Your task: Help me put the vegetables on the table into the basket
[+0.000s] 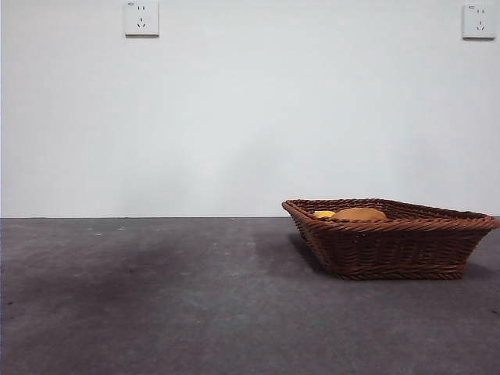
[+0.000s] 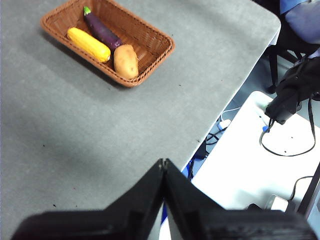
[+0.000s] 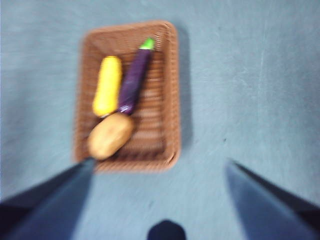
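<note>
The brown wicker basket (image 1: 391, 238) stands on the dark grey table (image 1: 156, 297) at the right. Inside it lie the brown potato (image 1: 359, 213), the yellow oblong vegetable (image 1: 323, 213) and the purple eggplant (image 3: 133, 82), which the front view hides. In the left wrist view the basket (image 2: 160, 50) holds the potato (image 2: 125, 61), yellow vegetable (image 2: 89, 44) and eggplant (image 2: 101, 29). In the blurred right wrist view the basket (image 3: 170, 100) holds the potato (image 3: 110, 135), yellow vegetable (image 3: 107, 85) and eggplant. My left gripper (image 2: 163, 162) is shut and empty, high near the table's edge. My right gripper (image 3: 159, 167) is open and empty, above the table beside the basket.
Two wall sockets (image 1: 141, 18) sit on the white wall behind. In the left wrist view the table edge (image 2: 220, 120) drops to a white side surface (image 2: 250, 165) with cables and a black device (image 2: 295, 92).
</note>
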{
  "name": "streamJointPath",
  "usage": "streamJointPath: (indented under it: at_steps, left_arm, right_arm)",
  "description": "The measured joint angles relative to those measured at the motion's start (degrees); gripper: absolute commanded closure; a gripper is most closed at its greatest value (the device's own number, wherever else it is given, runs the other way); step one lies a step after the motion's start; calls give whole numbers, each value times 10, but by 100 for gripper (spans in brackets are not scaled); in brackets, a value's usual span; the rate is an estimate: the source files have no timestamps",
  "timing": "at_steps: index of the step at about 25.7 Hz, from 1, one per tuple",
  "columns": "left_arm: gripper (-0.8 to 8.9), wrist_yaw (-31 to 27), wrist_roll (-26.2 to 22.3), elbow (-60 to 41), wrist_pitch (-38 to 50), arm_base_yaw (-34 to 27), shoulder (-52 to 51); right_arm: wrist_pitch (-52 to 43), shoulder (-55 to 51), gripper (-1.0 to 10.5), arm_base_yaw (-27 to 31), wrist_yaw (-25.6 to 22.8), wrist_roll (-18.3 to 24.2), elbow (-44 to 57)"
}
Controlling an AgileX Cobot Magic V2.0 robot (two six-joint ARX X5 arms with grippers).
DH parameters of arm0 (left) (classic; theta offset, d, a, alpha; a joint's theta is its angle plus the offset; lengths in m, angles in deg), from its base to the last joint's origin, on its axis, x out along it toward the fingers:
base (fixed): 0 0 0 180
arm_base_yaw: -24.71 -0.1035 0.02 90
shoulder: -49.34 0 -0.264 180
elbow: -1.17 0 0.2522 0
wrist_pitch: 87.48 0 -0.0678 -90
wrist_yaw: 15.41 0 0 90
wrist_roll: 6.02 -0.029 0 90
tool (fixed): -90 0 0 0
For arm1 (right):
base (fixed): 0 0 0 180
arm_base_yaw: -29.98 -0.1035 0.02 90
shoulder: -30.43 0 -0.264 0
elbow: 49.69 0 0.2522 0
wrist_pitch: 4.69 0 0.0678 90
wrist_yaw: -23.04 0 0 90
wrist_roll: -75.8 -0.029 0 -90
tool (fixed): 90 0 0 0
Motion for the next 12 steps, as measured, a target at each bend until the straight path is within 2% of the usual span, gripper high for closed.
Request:
streamJointPath:
  at_steps: [5, 7, 12]
  left_arm:
    - [815, -5, 0, 0, 0, 0, 4]
    - [815, -25, 19, 0, 0, 0, 17]
    - [815, -34, 43, 0, 0, 0, 74]
  right_arm:
    - [18, -156, 946, -5, 0, -4, 0]
    - [18, -202, 946, -5, 0, -5, 0]
    - [18, -222, 946, -5, -1, -5, -1]
